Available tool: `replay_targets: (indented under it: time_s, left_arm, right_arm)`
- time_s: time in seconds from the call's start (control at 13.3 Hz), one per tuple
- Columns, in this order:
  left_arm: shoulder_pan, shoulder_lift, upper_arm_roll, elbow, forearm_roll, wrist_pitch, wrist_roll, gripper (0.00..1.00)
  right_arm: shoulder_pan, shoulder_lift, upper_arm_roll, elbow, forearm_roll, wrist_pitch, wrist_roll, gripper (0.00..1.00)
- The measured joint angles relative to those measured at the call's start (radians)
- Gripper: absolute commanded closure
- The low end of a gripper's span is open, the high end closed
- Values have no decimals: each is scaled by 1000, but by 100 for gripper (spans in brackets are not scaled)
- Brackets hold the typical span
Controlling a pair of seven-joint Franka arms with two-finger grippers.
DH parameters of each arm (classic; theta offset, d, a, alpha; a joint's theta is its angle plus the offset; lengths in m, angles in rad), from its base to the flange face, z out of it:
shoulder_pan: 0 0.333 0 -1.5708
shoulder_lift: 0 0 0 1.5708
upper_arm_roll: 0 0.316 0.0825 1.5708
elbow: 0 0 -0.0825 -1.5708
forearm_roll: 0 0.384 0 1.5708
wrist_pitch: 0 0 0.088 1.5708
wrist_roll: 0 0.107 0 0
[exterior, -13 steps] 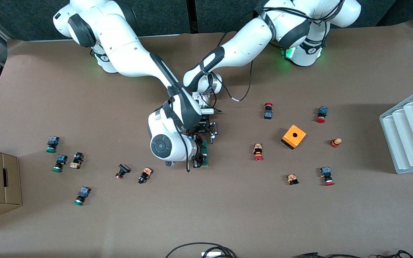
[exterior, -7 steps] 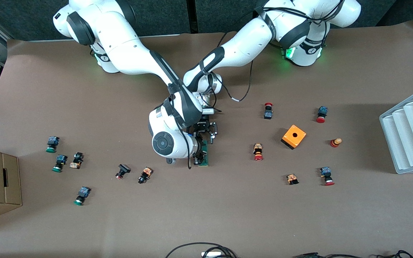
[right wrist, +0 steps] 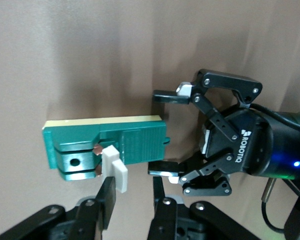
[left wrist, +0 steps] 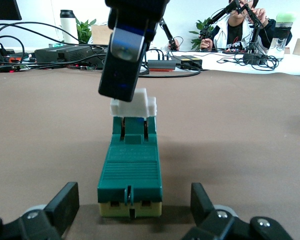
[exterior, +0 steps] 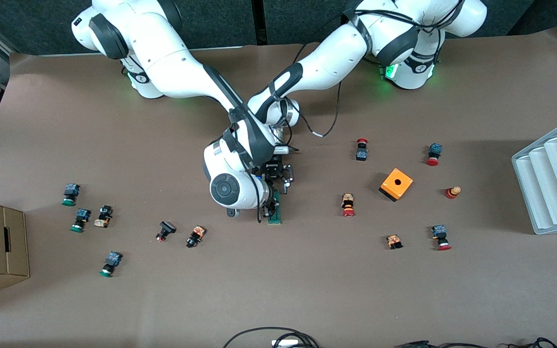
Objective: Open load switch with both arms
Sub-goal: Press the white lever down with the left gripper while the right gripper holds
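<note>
Dark green and ribbed on top, the load switch [left wrist: 130,172] lay flat on the brown bench [exterior: 307,290] near its middle, a long narrow block with a pale yellow underside and a small white tab [left wrist: 133,106] standing up at one end, two copper-coloured contacts showing just beside it. The right end effector [right wrist: 132,197] hung over that tab end, its fingers set narrowly apart with the tab between them; whether they actually pinched it I couldn't tell. The left end effector [left wrist: 132,207] sat low at the switch's other end, fingers spread wide to either side without touching. An orange cube [exterior: 396,184] stood well apart, toward the left arm's end.
</note>
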Motion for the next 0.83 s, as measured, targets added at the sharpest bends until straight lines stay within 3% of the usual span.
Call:
replay_targets:
  time_s: [0.83]
  left_arm:
    - [0, 0, 0, 0, 0, 0, 0, 3]
  right_arm:
    - [0, -7, 12, -39, -25, 28, -1, 63]
